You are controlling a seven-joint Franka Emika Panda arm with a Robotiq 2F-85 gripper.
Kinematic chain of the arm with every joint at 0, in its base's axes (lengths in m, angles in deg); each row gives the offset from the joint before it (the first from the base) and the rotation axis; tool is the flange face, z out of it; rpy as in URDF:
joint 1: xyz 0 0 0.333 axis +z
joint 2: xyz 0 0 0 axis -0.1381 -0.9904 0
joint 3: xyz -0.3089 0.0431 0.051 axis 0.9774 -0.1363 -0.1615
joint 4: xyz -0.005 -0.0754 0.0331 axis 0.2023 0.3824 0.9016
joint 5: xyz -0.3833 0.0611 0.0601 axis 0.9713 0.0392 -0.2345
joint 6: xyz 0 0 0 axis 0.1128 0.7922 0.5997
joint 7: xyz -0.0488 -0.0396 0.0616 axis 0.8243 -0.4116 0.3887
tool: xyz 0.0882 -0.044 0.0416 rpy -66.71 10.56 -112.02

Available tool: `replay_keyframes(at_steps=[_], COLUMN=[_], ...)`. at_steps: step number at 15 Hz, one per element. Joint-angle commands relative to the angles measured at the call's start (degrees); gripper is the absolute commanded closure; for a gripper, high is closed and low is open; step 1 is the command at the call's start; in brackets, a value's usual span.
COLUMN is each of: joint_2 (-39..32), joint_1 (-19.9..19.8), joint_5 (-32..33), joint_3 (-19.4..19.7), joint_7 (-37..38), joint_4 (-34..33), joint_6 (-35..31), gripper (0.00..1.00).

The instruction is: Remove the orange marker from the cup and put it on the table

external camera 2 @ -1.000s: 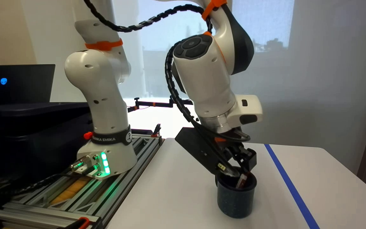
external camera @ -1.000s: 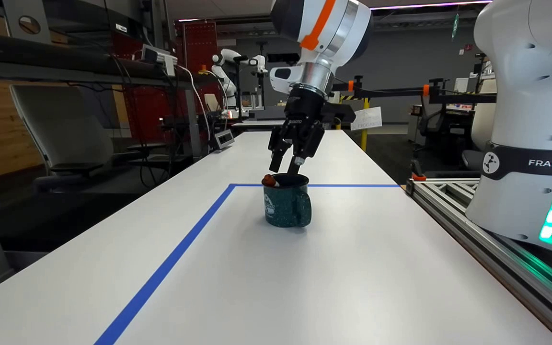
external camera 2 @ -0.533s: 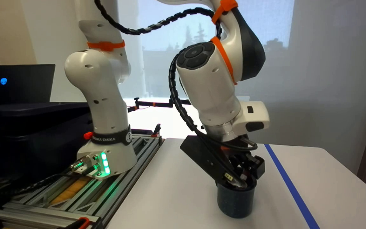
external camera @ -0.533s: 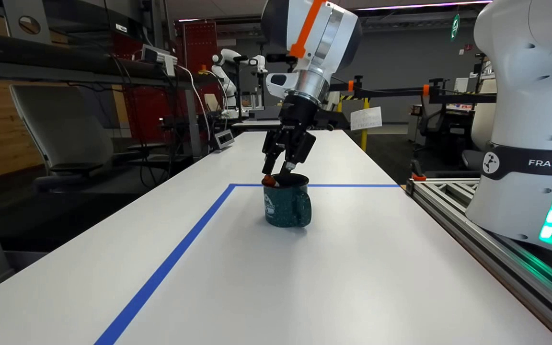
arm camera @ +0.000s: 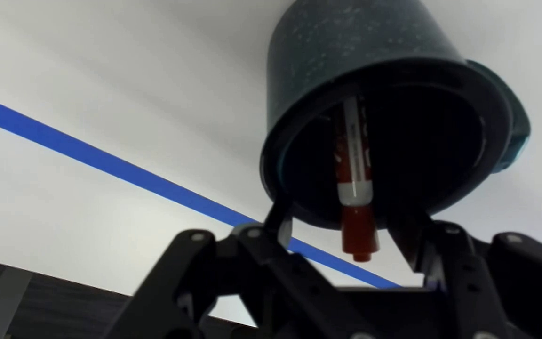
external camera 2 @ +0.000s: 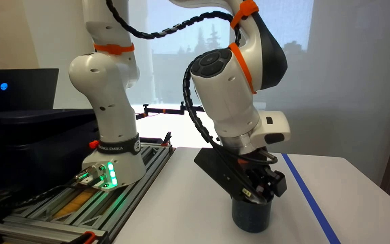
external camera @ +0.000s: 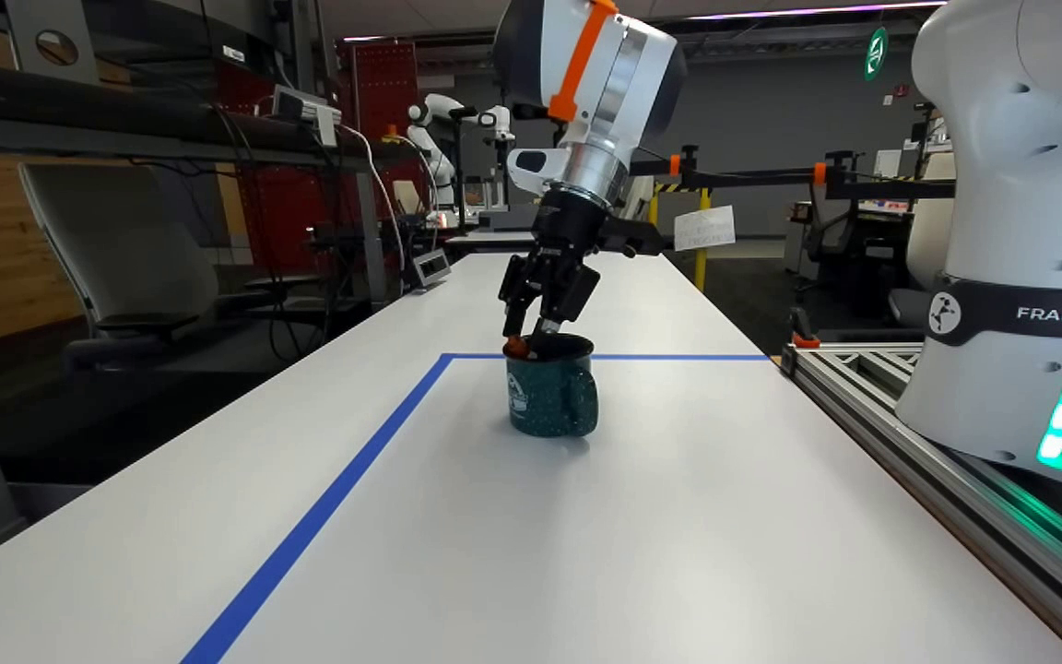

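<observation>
– Above the white table (external camera: 457, 572), why do we tilt the gripper (arm camera: 344, 219)?
– Probably to follow the slant of what we want; its jaws stand wide, holding nothing.
– And the cup (external camera: 540, 404)?
– Upright, handle (external camera: 584, 403) right and near in an exterior view, likely out of our way.
– The orange marker (arm camera: 354, 165)?
– In the cup, between the jaws in the wrist view; in an exterior view its cap (external camera: 517, 347) leans left, an end we judge graspable.

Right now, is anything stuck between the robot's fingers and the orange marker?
Nothing shows there. In the wrist view, the open gripper straddles the orange marker, with a gap on each side, narrower on the picture's right.
</observation>
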Motion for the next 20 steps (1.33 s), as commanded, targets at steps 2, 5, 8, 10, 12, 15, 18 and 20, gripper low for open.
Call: replay_keyframes(at_steps=[2, 5, 8, 10, 12, 15, 18, 20], joint_2=[-0.08, 1.1, 1.85, 2.16, 2.58, 3.22, 3.67, 3.88], joint_1=[0.55, 0.45, 0.25, 0.18, 0.14, 0.05, 0.02, -0.03], joint_5=[-1.78, -0.15, 1.06, 1.27, 1.43, 1.7, 1.89, 2.02], joint_3=[-0.78, -0.78, -0.53, -0.45, -0.38, -0.32, -0.35, -0.33], joint_7=[-1.31, 0.03, 0.95, 1.0, 1.0, 1.19, 1.24, 1.19], joint_4=[0.28, 1.17, 1.8, 2.13, 2.43, 2.56, 3.15, 3.6], joint_6=[-1.49, -1.8, -2.17, -2.46, -2.62, -3.06, -3.04, -2.89], gripper=[0.39, 0.38, 0.38, 0.42, 0.65, 0.84, 0.84, 0.82])
